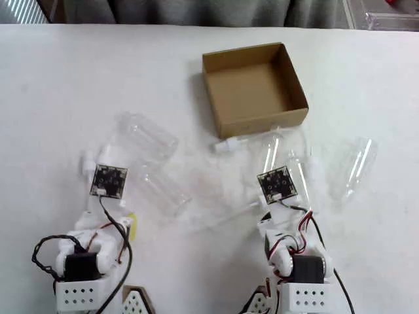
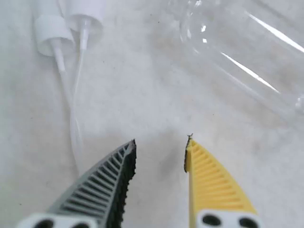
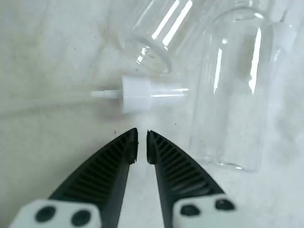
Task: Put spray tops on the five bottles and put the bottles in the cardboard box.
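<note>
table | cardboard box holds no bottle | bottles lie on their sides near box, arm side | spray top just beside box's near wall | right claw nearly closed, empty: should widen, grip spray top squarely | left claw parted, empty, farther from box

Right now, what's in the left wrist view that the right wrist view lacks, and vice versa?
Left wrist view: two white spray tops lying side by side, dip tubes trailing; one clear bottle on its side; the left gripper, one grey and one yellow finger, open. Right wrist view: a single spray top just ahead of the right gripper, black fingers nearly closed; an open-mouthed bottle and a second bottle. Both: white table, nothing held.
</note>
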Controlling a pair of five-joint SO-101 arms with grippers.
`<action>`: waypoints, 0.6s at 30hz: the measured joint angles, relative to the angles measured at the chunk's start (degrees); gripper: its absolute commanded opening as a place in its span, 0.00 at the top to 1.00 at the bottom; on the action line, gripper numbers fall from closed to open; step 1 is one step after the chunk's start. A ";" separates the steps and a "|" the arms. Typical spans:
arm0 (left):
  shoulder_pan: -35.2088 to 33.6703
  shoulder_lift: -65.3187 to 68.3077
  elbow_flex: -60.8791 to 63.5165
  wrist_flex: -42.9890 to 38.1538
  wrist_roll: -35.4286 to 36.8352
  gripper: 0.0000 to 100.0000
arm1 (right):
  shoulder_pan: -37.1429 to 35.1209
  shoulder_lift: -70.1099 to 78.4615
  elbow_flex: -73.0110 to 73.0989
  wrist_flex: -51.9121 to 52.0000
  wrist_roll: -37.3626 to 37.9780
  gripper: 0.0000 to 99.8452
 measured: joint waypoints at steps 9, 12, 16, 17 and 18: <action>0.00 0.00 0.00 0.00 0.00 0.83 | 0.00 0.00 0.00 0.00 0.00 0.98; 0.00 0.00 0.00 0.00 0.00 0.83 | -0.18 0.00 0.00 0.00 0.00 0.98; 2.20 0.00 0.00 0.00 0.00 0.83 | -6.86 0.00 0.00 0.00 -0.09 0.98; 3.52 0.00 0.00 0.00 0.00 0.83 | -8.97 0.00 0.00 0.00 0.00 0.98; 5.10 0.00 0.00 0.00 0.00 0.83 | -10.99 0.00 0.00 0.00 0.00 0.98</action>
